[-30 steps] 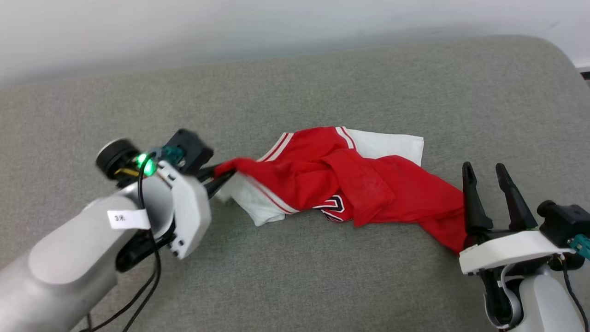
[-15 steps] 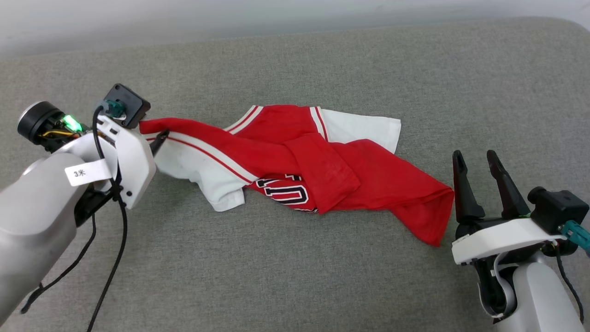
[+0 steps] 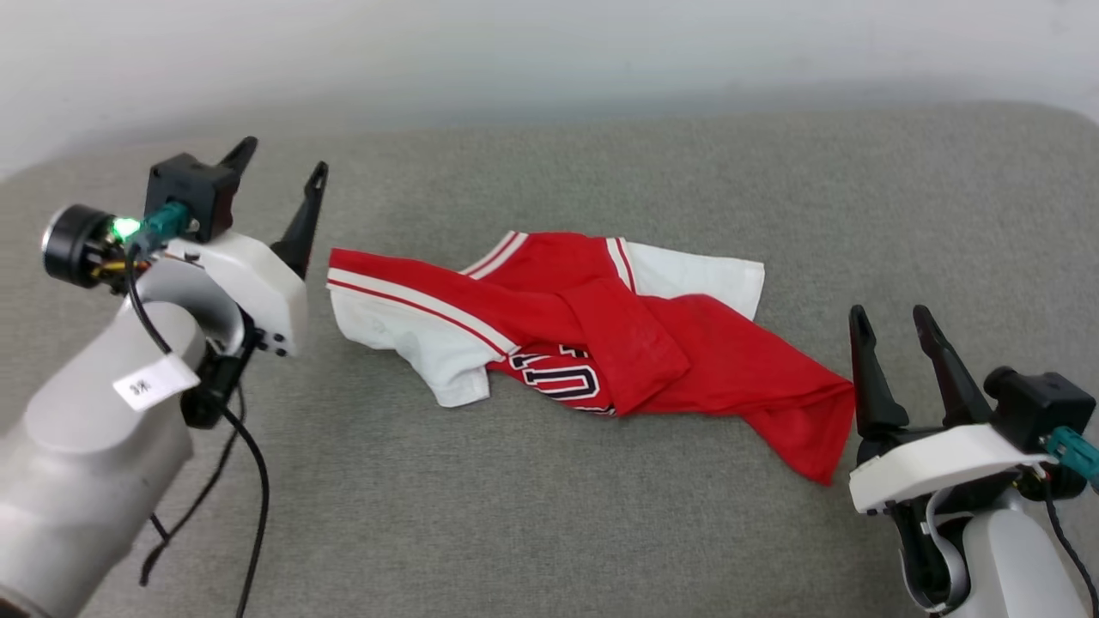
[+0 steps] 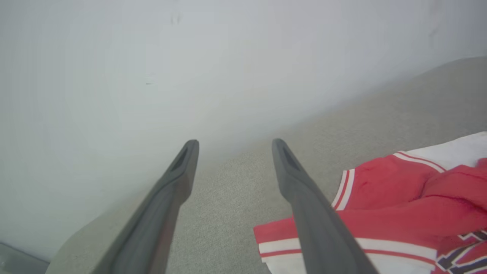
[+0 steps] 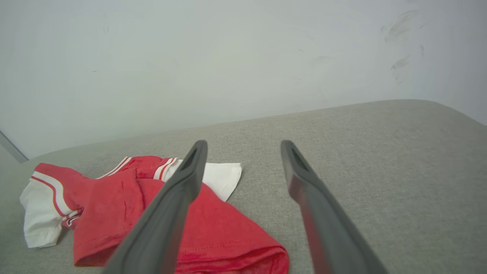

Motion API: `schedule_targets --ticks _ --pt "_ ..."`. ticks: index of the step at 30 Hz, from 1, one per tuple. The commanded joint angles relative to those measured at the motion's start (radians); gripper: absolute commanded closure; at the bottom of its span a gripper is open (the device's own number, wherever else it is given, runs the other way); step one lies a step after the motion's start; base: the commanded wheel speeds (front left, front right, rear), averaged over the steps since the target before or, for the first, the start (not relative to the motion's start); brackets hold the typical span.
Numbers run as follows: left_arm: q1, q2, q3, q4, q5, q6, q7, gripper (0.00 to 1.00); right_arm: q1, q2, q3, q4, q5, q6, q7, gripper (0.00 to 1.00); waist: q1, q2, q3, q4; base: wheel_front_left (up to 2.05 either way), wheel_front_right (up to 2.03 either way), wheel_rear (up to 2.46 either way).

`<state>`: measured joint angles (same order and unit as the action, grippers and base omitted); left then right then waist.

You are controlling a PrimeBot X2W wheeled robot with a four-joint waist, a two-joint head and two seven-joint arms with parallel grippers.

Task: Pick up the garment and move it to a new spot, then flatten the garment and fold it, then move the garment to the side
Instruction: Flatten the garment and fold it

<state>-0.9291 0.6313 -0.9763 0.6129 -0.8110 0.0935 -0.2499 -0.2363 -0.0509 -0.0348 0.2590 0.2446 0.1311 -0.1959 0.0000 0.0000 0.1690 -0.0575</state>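
Observation:
The garment [image 3: 652, 352] is a red jersey with white sleeves, striped trim and dark print, lying crumpled and stretched sideways across the grey cushion [image 3: 549, 515]. Its left sleeve end reaches toward my left gripper [image 3: 282, 160], which is open and lifted just left of the cloth, holding nothing. In the left wrist view the garment [image 4: 395, 213] lies to the right of the empty fingers [image 4: 304, 198]. My right gripper [image 3: 889, 316] stands open beside the garment's lower right corner, apart from it. In the right wrist view the garment [image 5: 110, 205] lies left of and under the left finger [image 5: 179, 198].
The grey cushion's far edge meets a pale wall [image 3: 549, 51]. A black cable [image 3: 249, 481] hangs from my left arm over the cushion. Bare cushion stretches in front of the garment and to the far right [image 5: 380, 152].
My left gripper has let go of the garment's sleeve end and opened wide, rising away from it. The garment now lies loose on the cushion. The head view shifted; the right gripper stayed open.

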Motion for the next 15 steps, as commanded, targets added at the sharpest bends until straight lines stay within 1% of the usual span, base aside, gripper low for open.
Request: schedule_targets --ticks 1,3,5,6,10,12,15 --pt "0.046 -0.005 0.039 -0.047 0.000 0.026 -0.012 0.00 0.016 0.002 -0.006 -0.013 -0.010 -0.001 0.005 0.00 0.0000 0.0000 -0.038 0.027 0.00 0.00 0.00" --pt "0.083 -0.001 0.118 -0.151 0.036 0.079 -0.016 0.00 0.029 0.002 -0.013 -0.027 -0.016 -0.001 0.011 0.00 0.0000 0.0000 -0.058 0.039 0.00 0.00 0.00" --pt "0.165 0.006 0.189 -0.265 0.098 0.132 -0.016 0.00 0.043 0.001 -0.021 -0.047 -0.019 -0.001 0.018 0.00 0.0000 0.0000 -0.075 0.051 0.00 0.00 0.00" --pt "0.216 0.002 0.229 -0.319 0.118 0.152 -0.014 0.00 0.050 0.002 -0.025 -0.057 -0.020 -0.001 0.023 0.00 0.0000 0.0000 -0.083 0.056 0.00 0.00 0.00" --pt "0.404 -0.024 0.362 -0.515 0.192 0.214 -0.015 0.00 0.085 -0.003 -0.040 -0.096 -0.019 -0.001 0.046 0.00 0.0000 0.0000 -0.111 0.076 0.00 0.00 0.00" --pt "0.509 -0.052 0.423 -0.590 0.218 0.247 -0.015 0.00 0.101 -0.005 -0.048 -0.113 -0.018 -0.001 0.055 0.00 0.0000 0.0000 -0.123 0.084 0.00 0.00 0.00" --pt "0.653 -0.107 0.487 -0.672 0.253 0.267 -0.015 0.00 0.125 -0.005 -0.058 -0.129 -0.013 -0.001 0.066 0.00 0.0000 0.0000 -0.133 0.092 0.00 0.00 0.00"
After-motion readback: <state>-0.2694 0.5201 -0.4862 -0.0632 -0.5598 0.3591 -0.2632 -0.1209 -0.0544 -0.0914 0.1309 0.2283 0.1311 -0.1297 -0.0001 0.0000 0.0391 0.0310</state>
